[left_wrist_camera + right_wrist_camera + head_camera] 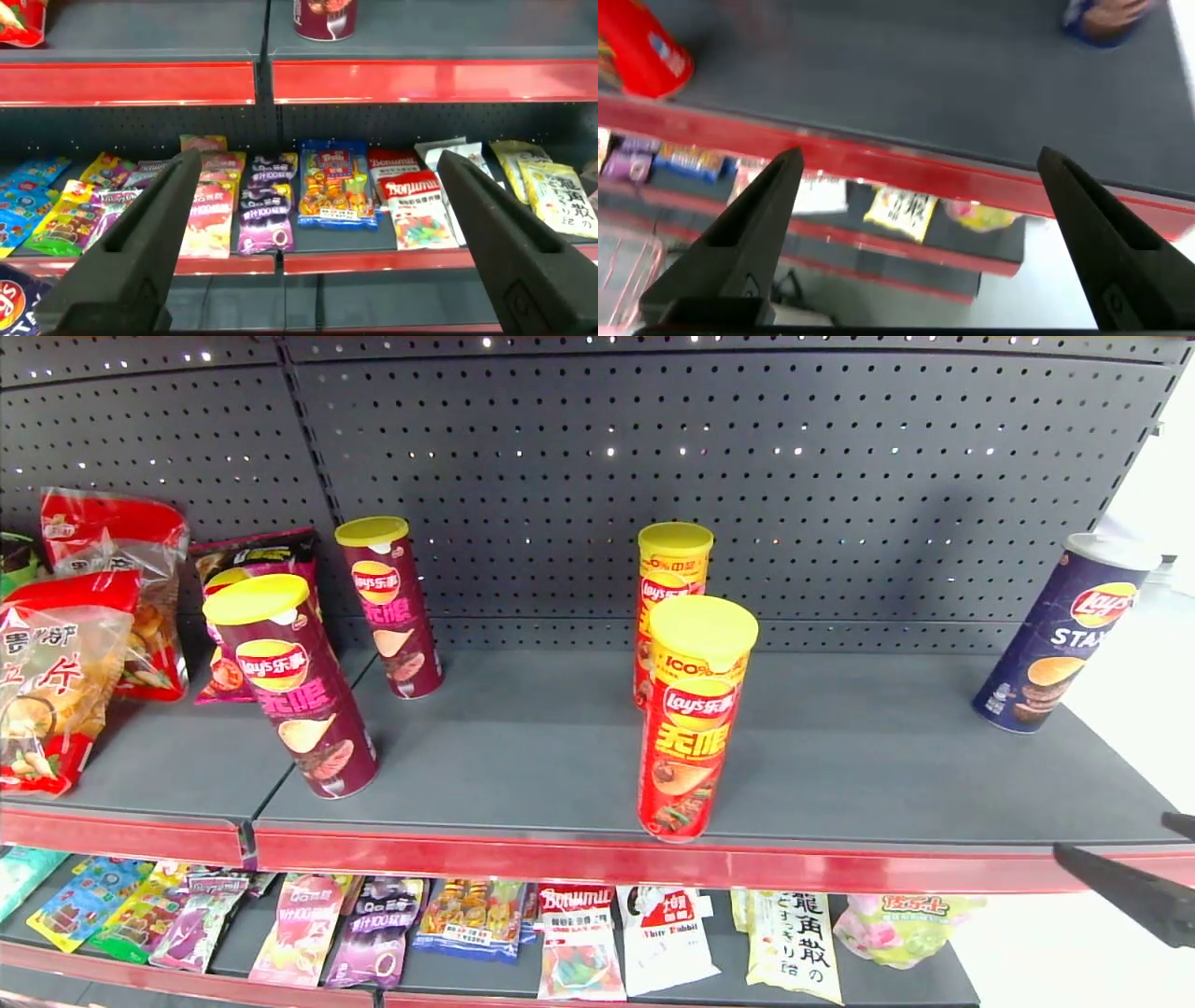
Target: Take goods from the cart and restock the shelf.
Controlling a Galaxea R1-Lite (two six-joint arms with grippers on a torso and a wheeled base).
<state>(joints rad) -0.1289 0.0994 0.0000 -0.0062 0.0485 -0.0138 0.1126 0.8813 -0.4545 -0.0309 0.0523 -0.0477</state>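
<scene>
The right gripper [920,159] and left gripper [318,159] are hanging spread wide, empty. The red chip can [691,737] is standing at the shelf [887,756] front edge, probably light, stiff, slick; mid-body looks best for gripping.

A dark grey upper shelf [560,756] runs across the scene, its flat board matte. Behind the upper shelf rises a back panel [840,476] of dark perforated metal, and small points of light shine through many of its holes. A slanting post [308,448] divides that panel above the upper shelf's left part, in line with a seam [280,784] in the board. Along the upper shelf's front runs a glossy red strip [467,854]. Below the upper shelf sits a lower shelf [896,982] of the same grey, with its own red edge [392,261]. Past the upper shelf's right end the room is brightly lit, with a pale, almost white floor [1074,975].
</scene>
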